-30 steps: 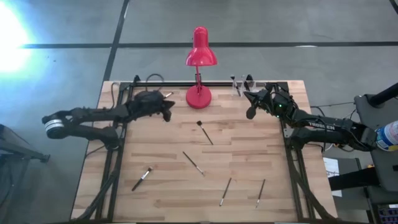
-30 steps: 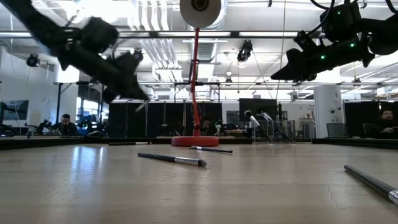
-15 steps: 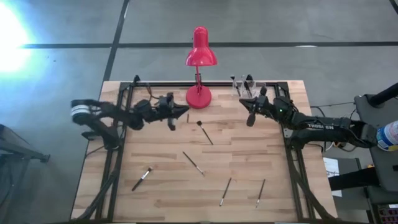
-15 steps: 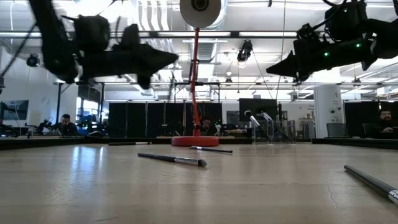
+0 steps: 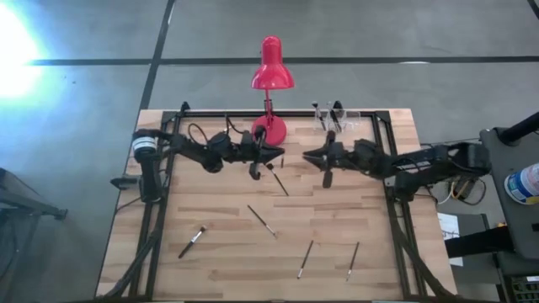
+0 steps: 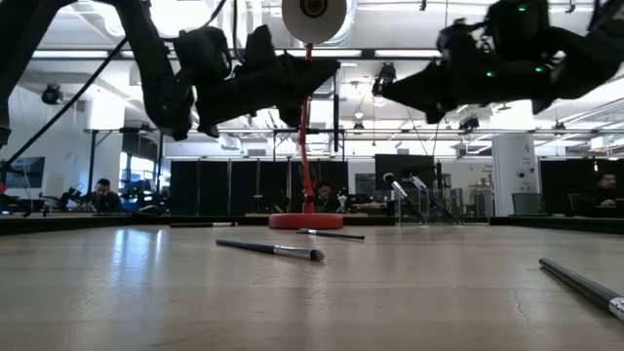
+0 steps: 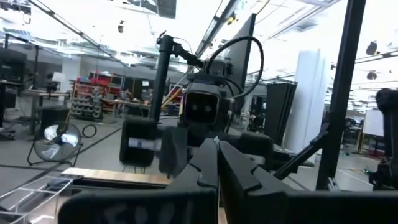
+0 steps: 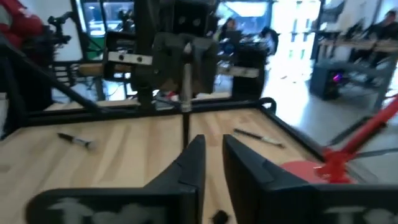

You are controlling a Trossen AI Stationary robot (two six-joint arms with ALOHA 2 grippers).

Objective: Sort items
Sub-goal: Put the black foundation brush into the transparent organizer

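Both arms have swung in from the far corners of the desk (image 5: 210, 252) toward its middle, and now they face each other tip to tip just near of the red lamp (image 5: 271, 74). The left tool (image 5: 278, 155) has travelled farthest, from beside the left edge to a spot right next to the lamp's base, with its fingers pressed together on a thin brush. The right tool (image 5: 308, 156) has come across from the far right corner, and its fingers now stand a little apart with a narrow gap; nothing is caught in it.

To my eye the left arm has already picked a brush. Other brushes lie loose on the desk: one (image 5: 277, 179) just near of the two tools, one (image 5: 262, 220) at the centre, one (image 5: 192, 241) toward the near left, and two (image 5: 305, 259) (image 5: 353, 261) near the near edge. The brush in the left tool looks the likeliest next pick for the right one.

The level view from the desk top shows what the overhead cannot: both tools (image 6: 327, 70) (image 6: 383, 86) hang well above the wood, far over the brush (image 6: 271, 250) lying in front of the lamp. The right wrist view shows the slit between its fingers (image 8: 190, 163) plainly; the left wrist view shows fingers (image 7: 205, 168) closed.
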